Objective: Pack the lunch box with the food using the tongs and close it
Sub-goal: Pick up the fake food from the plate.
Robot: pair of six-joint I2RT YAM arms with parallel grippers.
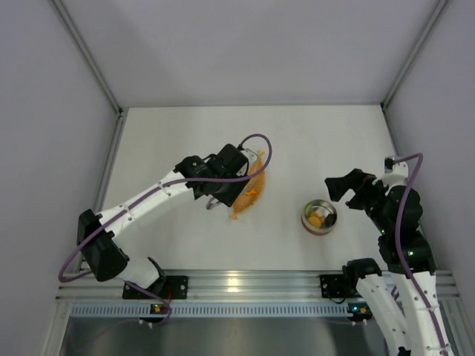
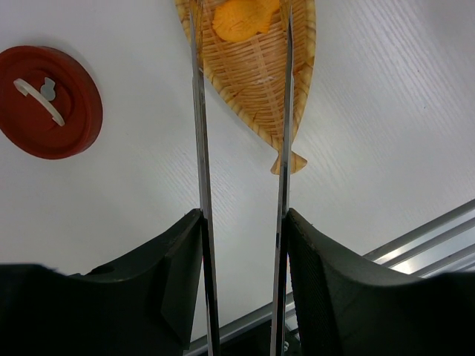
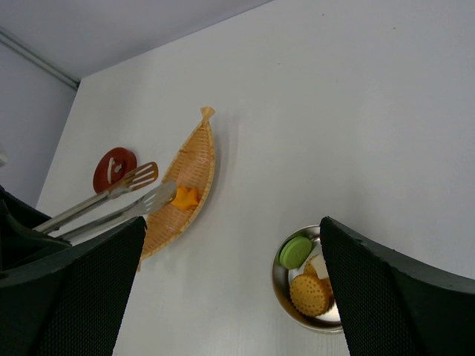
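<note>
My left gripper is shut on the tongs, whose two silver arms run out between the fingers and stand apart. Their tips reach over the orange leaf-shaped tray, either side of an orange food piece lying in it. The steel lunch box stands open to the right, holding a green piece, a tan cookie and a white bit. The red lid lies flat left of the tray. My right gripper hangs open above and just right of the lunch box.
The tray lies at the table's middle under the left wrist. The right arm stands near the right wall. An aluminium rail runs along the near edge.
</note>
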